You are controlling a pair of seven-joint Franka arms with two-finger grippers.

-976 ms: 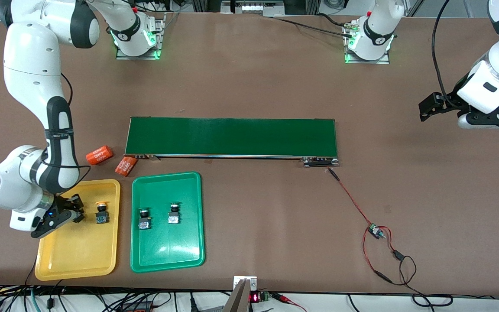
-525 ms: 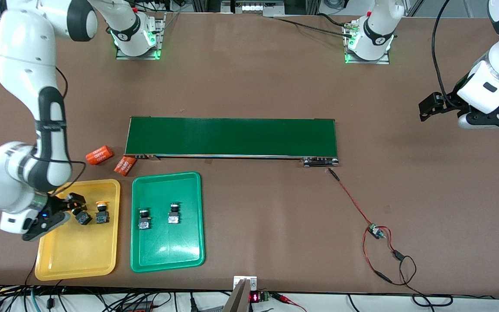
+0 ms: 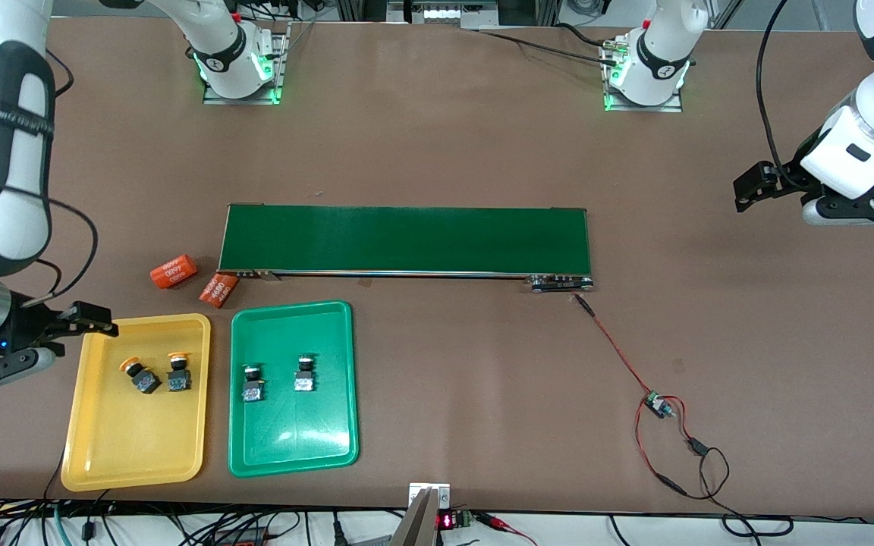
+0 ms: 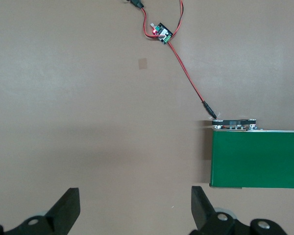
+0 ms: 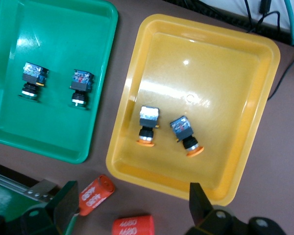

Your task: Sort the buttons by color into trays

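Both arms are raised off the table: the right gripper (image 3: 65, 334) hangs with its jaws spread and empty by the yellow tray's (image 3: 95, 466) corner, at the right arm's end of the table, its forearm upright; the left gripper (image 4: 135, 209) waits, jaws apart, over bare table near the conveyor belt's (image 3: 407, 239) end. A second ago the right gripper sat low in the yellow tray, closed on a button; it has since let go and lifted away. Two yellow-orange buttons (image 3: 140, 374) now lie side by side in the yellow tray, below and clear of the right gripper; two green buttons (image 3: 253, 382) lie in the green tray (image 3: 293, 455).
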